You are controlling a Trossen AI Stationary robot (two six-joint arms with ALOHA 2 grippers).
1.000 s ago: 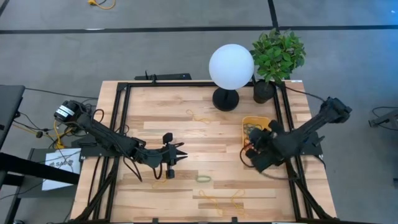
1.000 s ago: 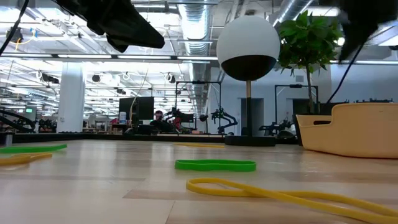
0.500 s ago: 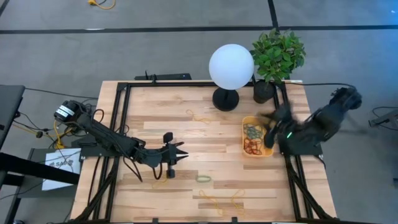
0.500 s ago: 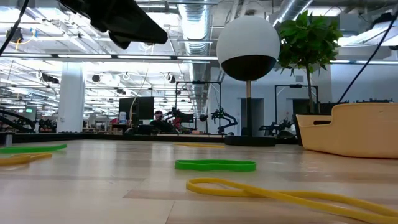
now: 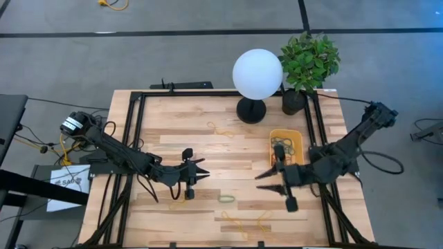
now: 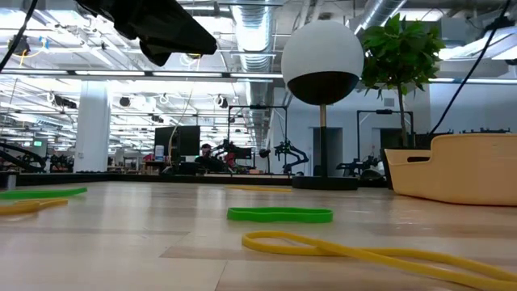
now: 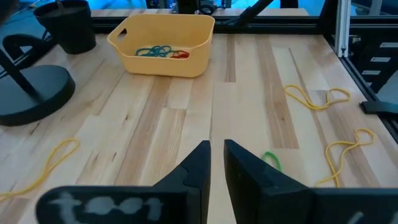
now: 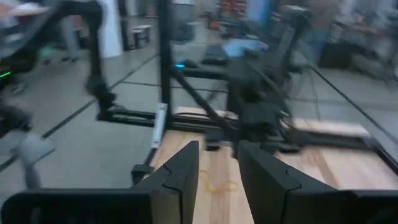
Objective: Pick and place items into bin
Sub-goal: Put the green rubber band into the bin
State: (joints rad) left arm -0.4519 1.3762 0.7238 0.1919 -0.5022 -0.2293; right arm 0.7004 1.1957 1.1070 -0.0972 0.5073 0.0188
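Wooden table [image 5: 208,149], pale planks inside a black frame, fills the overhead view. At its one o'clock corner stand a white globe lamp [image 5: 257,75] and a potted plant [image 5: 309,61].

The right arm has swung out from over the bin in the last half second. Its right tool [image 5: 271,181] now sits at about four o'clock from the table's centre, pointing toward the middle, fingers part open and empty. That suggests a drop is finished and the arm is heading for another band.

The left tool [image 5: 201,170] has not moved; it hovers near the centre, fingers set narrow, holding nothing.

The yellow-orange bin [image 5: 298,135] lies at three o'clock, bands [image 7: 160,51] already inside.

Loose on the table: a green band [image 5: 226,198] at six o'clock, between the two tools, and yellow loops [image 5: 246,223] nearer the front edge.
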